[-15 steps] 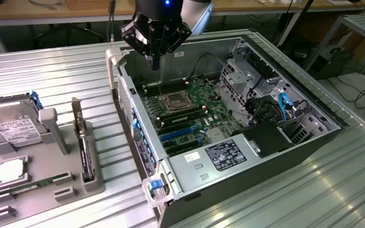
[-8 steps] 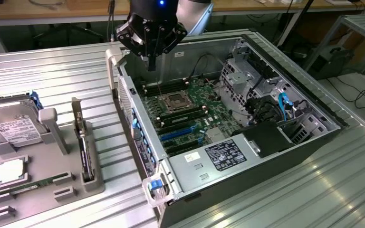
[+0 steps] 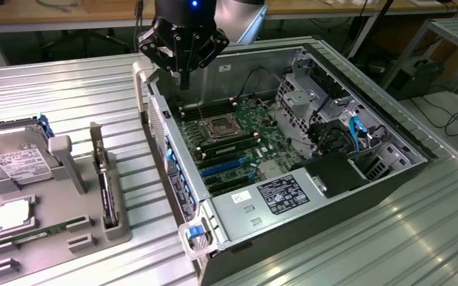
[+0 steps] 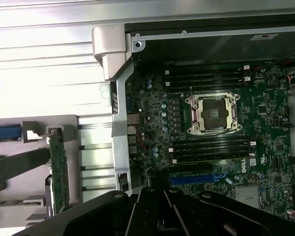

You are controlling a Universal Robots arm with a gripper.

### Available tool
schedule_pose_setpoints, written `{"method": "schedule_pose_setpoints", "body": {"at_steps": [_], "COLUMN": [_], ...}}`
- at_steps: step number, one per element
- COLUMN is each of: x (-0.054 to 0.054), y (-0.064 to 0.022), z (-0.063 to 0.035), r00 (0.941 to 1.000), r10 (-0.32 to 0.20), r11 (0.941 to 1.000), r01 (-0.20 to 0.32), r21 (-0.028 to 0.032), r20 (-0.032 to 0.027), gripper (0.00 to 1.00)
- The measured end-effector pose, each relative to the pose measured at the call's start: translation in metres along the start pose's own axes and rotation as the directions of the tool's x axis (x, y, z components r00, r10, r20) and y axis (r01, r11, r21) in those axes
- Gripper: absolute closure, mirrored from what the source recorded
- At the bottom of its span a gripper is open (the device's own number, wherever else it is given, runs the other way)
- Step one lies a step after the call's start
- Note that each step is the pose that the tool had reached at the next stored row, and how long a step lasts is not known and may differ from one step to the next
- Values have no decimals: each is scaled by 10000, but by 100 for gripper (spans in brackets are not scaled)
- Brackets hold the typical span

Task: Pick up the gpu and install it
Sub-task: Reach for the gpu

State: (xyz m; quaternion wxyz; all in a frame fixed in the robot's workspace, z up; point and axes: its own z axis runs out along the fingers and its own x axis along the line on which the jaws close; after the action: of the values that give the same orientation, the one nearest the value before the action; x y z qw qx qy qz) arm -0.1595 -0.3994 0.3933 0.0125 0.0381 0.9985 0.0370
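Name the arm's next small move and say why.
Probably travel toward the exterior view's left, over the gpu: the gripper hangs shut and empty above the open computer case, while the gpu stands upright in its grey holder, untouched.

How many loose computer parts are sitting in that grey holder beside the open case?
4: a hard drive at the far end, a square silver chip and a green memory stick nearer, the gpu standing on edge nearest the case. More may be cut off at the edge.
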Motion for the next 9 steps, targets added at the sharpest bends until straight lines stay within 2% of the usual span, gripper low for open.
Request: {"method": "schedule_pose_setpoints", "body": {"at_steps": [9], "x": [87], "y": [-8], "z": [-2], "r00": [10000], "r10": [0], "r11": [10000], "r01": [0], "r21": [0], "r20": [0], "gripper": [89]}}
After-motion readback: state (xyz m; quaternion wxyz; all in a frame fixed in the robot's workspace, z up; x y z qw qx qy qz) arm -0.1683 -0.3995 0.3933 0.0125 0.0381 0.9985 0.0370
